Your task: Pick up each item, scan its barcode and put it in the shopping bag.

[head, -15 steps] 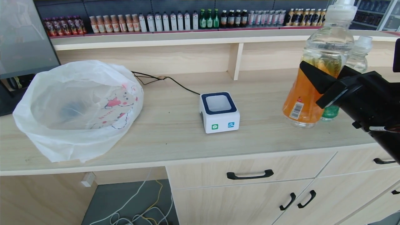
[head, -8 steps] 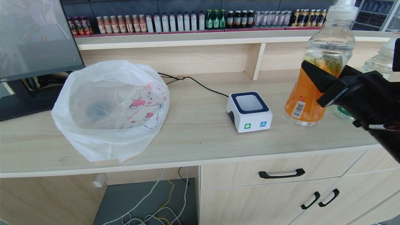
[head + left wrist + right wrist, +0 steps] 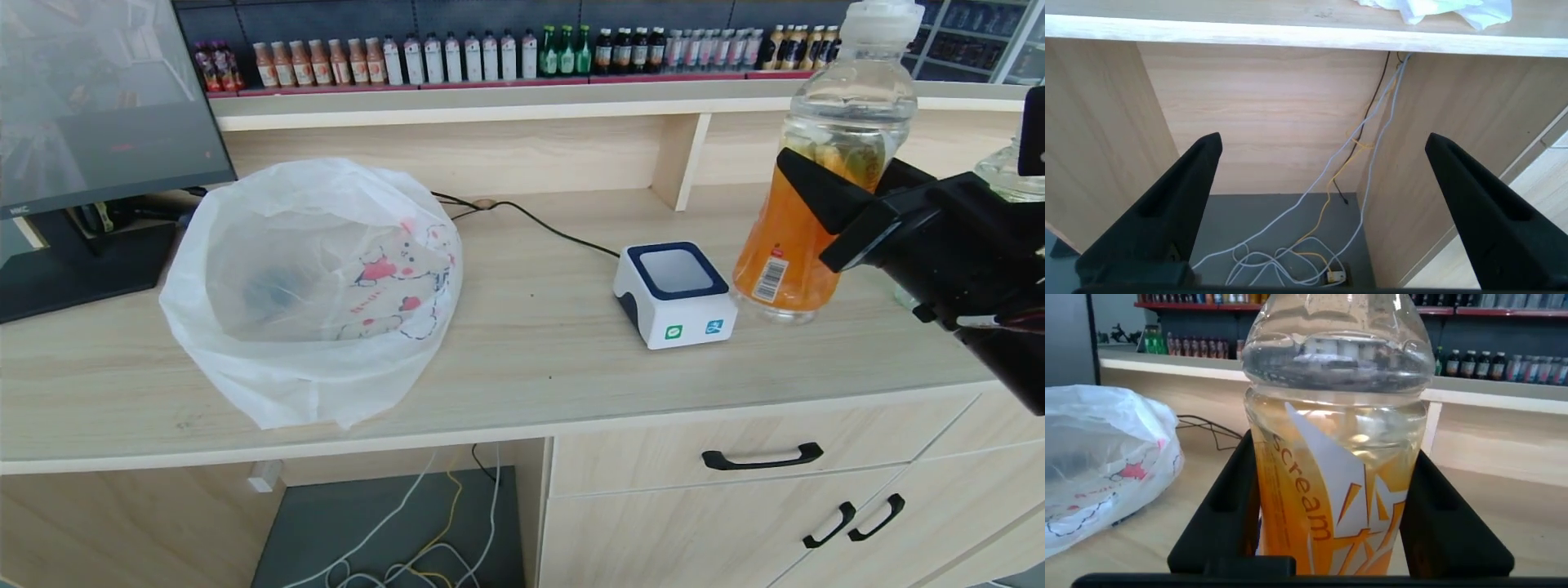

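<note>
My right gripper (image 3: 820, 188) is shut on an orange drink bottle (image 3: 775, 237) with a white cap, held upright at mid-height. The bottle hangs low over the counter, just right of the white and blue scanner (image 3: 676, 292), with its barcode (image 3: 770, 279) facing front. In the right wrist view both fingers (image 3: 1221, 506) clamp the bottle (image 3: 1335, 457). The white shopping bag (image 3: 314, 286) stands open on the counter's left. My left gripper (image 3: 1319, 204) is open with nothing in it, below the counter edge (image 3: 1249, 28).
A second clear bottle (image 3: 1000, 171) stands behind my right arm at the far right. A monitor (image 3: 98, 98) stands at the back left, and a cable (image 3: 539, 224) runs to the scanner. Drawers (image 3: 759, 457) sit below the counter, and loose cables (image 3: 1315, 253) lie on the floor.
The head camera has shifted, so the counter's things sit further right in the picture. Along the counter, the held bottle has come left, close beside the scanner, away from the second bottle.
</note>
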